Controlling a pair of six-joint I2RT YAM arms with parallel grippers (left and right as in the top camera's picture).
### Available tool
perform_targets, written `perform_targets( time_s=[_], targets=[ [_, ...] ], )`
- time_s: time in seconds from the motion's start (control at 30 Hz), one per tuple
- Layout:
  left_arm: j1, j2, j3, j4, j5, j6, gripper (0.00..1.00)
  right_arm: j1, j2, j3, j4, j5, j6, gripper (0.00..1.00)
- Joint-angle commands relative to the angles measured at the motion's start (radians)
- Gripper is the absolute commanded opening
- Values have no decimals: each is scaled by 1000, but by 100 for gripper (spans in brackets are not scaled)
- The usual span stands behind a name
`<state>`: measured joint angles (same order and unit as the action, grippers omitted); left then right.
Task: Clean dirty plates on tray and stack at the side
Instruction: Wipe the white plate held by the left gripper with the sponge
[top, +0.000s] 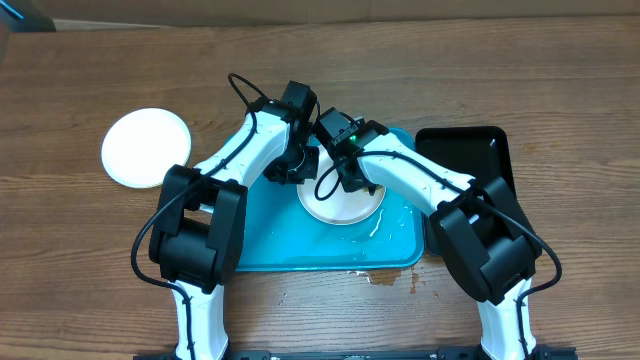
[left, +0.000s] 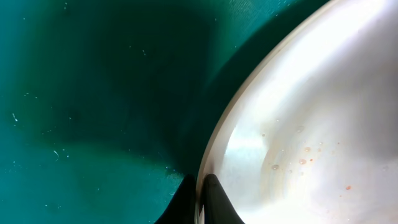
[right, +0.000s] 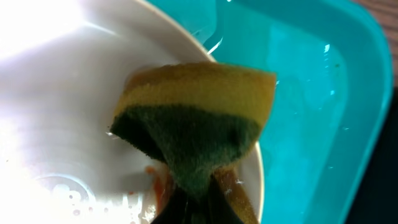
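Closest to the lens, the right end effector (right: 196, 208) is clamped on one yellow-and-green sponge (right: 199, 118), which presses on a white plate (right: 62, 112) with reddish-brown smears. That plate lies in the single turquoise tray (top: 265, 240), mid-counter toward the arms' edge. On its rim the left end effector (left: 199, 190) is pinched tight. Two plates show in all: the second plate (top: 146, 147), also white, sits on the counter (top: 500, 60) toward the left edge. One black tray (top: 465, 150) lies just beside the turquoise tray, toward the right edge.
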<state>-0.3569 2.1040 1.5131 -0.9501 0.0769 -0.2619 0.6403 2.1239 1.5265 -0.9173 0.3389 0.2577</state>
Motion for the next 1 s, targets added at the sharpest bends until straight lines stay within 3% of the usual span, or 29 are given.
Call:
perform_targets(
  time_s=[0.0,0.7,0.97],
  targets=[
    [-2,22,-26,-11,-35,-4,4,-13,0,-43,-14,-128,3,4],
    [-2,22,-26,-11,-35,-4,4,-34,-1,-38,-53,-662,-140,4],
    [-2,22,-26,-14,-35,-4,4,-182,-41,90,-138,-921,-245,4]
  ],
)
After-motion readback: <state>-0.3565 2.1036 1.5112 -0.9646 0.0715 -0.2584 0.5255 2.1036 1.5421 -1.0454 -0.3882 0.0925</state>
